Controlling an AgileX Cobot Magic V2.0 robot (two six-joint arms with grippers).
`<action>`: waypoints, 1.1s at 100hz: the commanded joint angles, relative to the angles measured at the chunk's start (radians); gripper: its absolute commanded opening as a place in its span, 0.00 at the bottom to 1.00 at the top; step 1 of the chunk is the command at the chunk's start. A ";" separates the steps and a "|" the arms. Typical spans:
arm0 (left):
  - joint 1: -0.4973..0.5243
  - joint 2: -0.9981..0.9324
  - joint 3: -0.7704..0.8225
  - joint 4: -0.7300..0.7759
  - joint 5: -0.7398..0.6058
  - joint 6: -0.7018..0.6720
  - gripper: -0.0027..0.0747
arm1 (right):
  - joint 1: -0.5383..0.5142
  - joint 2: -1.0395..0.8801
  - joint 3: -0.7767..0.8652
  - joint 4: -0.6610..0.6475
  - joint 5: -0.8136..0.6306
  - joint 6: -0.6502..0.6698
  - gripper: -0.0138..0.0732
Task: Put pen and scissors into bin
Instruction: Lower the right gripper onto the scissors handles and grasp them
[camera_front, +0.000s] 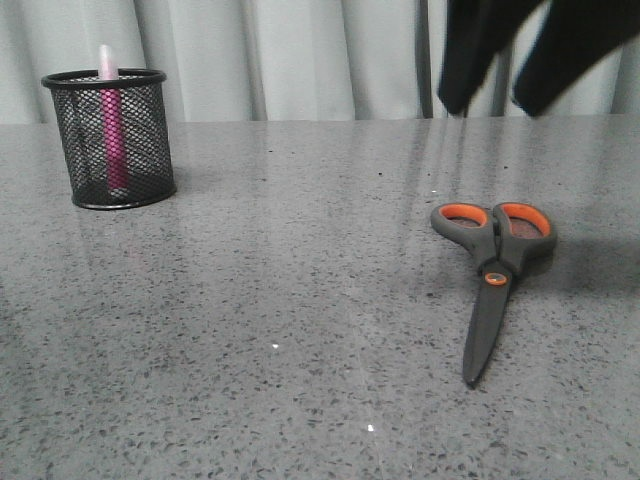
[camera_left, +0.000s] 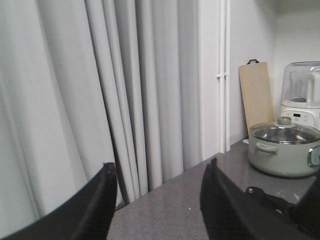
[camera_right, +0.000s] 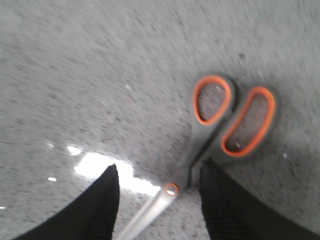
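Hovering above the table, the right gripper (camera_front: 490, 105) is open and empty, its two black fingers spread over the dark grey scissors with orange-lined finger loops (camera_front: 495, 270), which lie flat and closed on the speckled grey stone table (camera_front: 300, 300), well apart from the small black wire-mesh cylindrical bin (camera_front: 110, 140). The slim magenta-pink pen with a pale end (camera_front: 113, 125) stands already inside this bin, so I judge that the pen half is finished and the step in hand is the reach for the scissors. The next move probably calls for a descent with the fingers on both sides of the narrow part near the orange pivot (camera_right: 171, 189), then closing. The left gripper (camera_left: 157, 200) is also open, holds nothing, and points toward the curtain. I count one pen, one pair of scissors, one bin.
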 joint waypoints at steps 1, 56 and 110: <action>-0.035 -0.018 -0.006 -0.021 -0.031 0.002 0.48 | 0.002 -0.012 -0.034 -0.056 0.021 0.060 0.56; -0.161 -0.033 0.005 -0.021 -0.026 -0.004 0.48 | -0.002 0.129 0.013 0.012 -0.013 0.234 0.67; -0.169 -0.050 0.005 -0.021 -0.018 -0.004 0.48 | -0.004 0.273 0.014 0.012 -0.008 0.251 0.53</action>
